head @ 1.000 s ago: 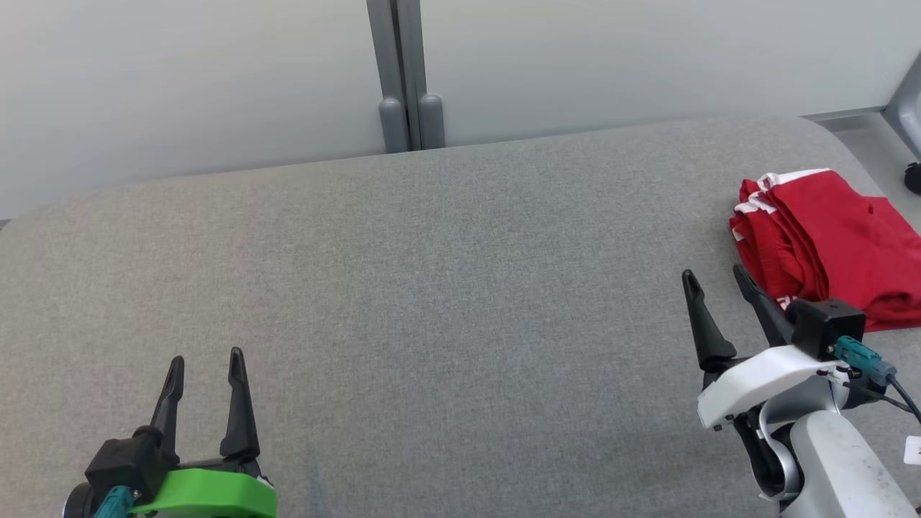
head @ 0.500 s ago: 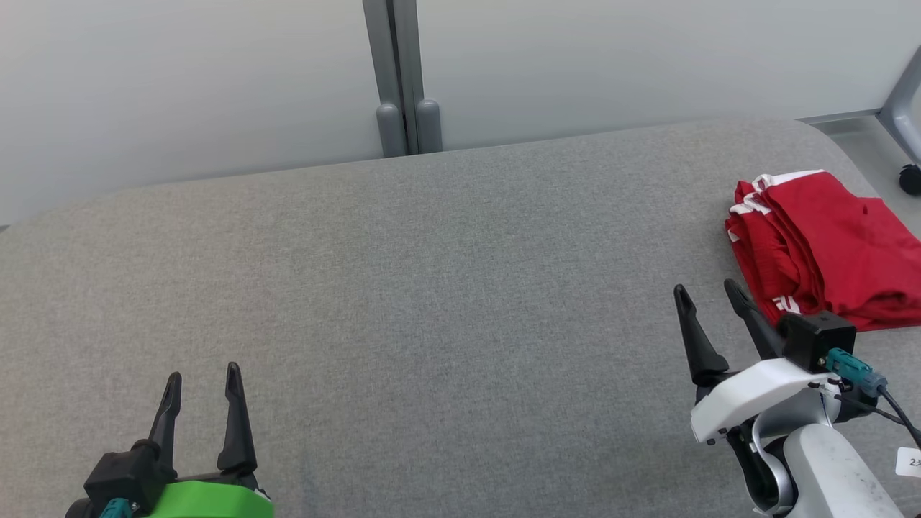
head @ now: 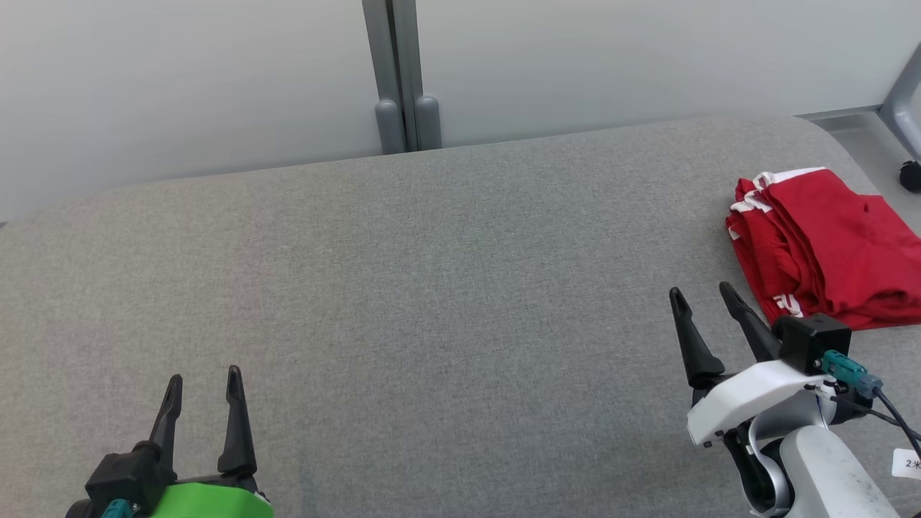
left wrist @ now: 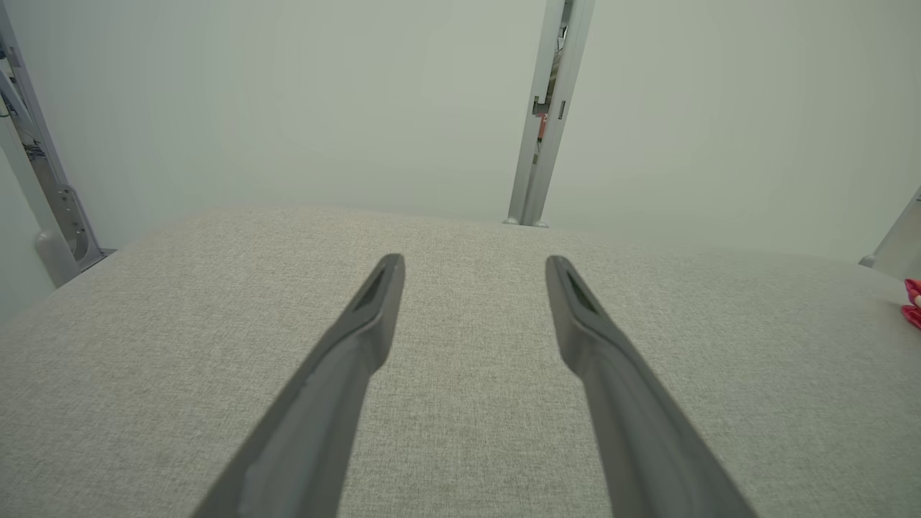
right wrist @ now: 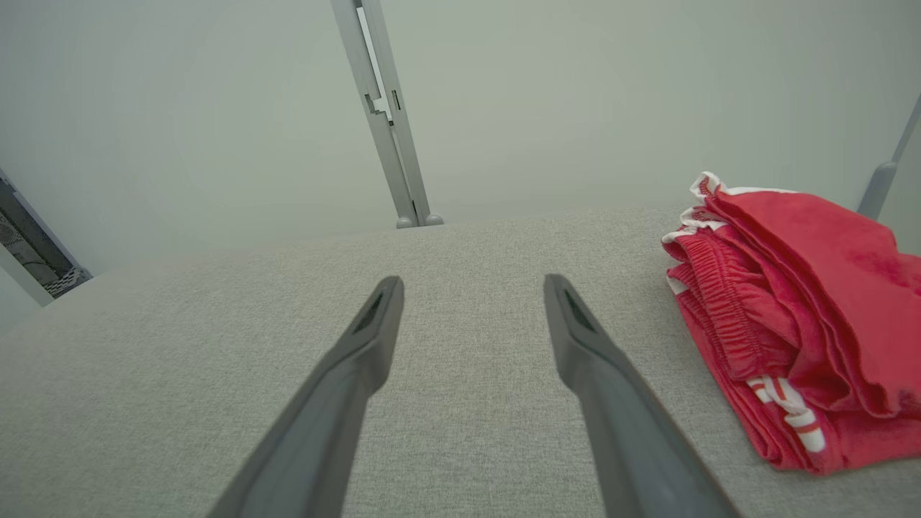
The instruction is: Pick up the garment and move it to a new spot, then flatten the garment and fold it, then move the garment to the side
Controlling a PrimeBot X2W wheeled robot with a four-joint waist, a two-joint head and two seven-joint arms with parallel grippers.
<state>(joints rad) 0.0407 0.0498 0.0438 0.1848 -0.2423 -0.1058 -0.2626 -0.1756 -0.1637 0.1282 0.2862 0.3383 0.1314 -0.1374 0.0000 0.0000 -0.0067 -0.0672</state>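
Setting: a grey cloth-covered table (head: 432, 288) is filling the foreground; pale wall panels (head: 180, 86) are running behind its far edge, with a grey post (head: 399, 72) standing at their joint.
Off the table: a dark wheel (head: 912, 176) is showing past the far right corner.
Garment, place: the red garment (head: 827, 244), trimmed in white, is lying folded at the table's right edge, toward the far right corner.
Garment, axis: its long axis is running slantwise from the far edge toward the near right; the white-trimmed end is pointing at the far edge, and the stacked folds and gathered waistband are facing the table's middle.
Right gripper (head: 699, 288): hovering over the table just beside the garment's near left corner, fingers standing apart and holding nothing. In the wrist view the garment is sitting to the right of the fingers, apart from them.
Left gripper (head: 204, 375): hanging over the near left part of the table, well apart from the garment, fingers spread wide and holding nothing.
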